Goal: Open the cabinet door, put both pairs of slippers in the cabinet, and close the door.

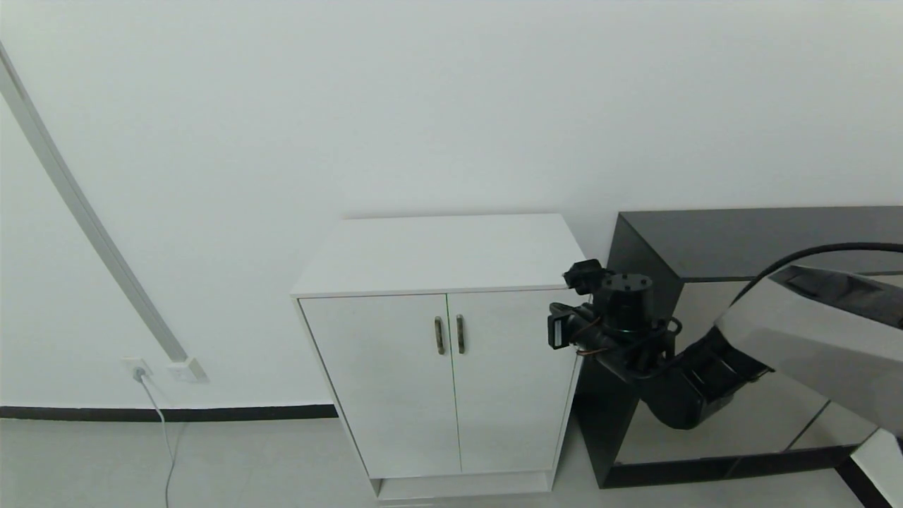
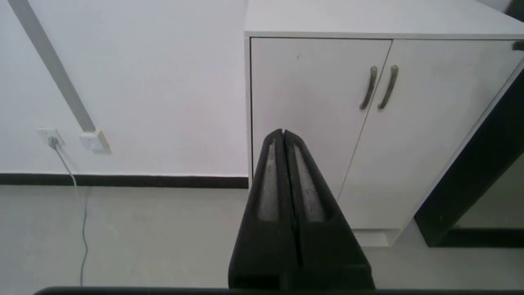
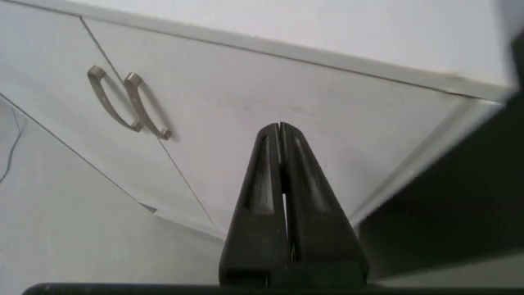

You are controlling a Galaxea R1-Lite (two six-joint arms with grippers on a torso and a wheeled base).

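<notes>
Head view: the white cabinet (image 1: 384,381) stands upright against the wall, its long axis vertical and its doors shut, facing the robot. The right gripper (image 1: 557,331) hangs by its upper right corner.

Left wrist view: the left gripper (image 2: 283,139), jaws pressed together, points at the left door (image 2: 307,98).

Right wrist view: the right gripper's jaws are closed before the right door (image 3: 270,90).

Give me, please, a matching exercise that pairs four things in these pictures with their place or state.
Things:
1. cabinet doors
2. right gripper
3. wall socket
4. black sideboard

Place or state:
a. has a cable plugged in
b. both closed, handles side by side in the middle
c. stands to the robot's right of the white cabinet
d. shut, close to the right-hand door's outer edge

Pairs: 1-b, 2-d, 3-a, 4-c
</notes>
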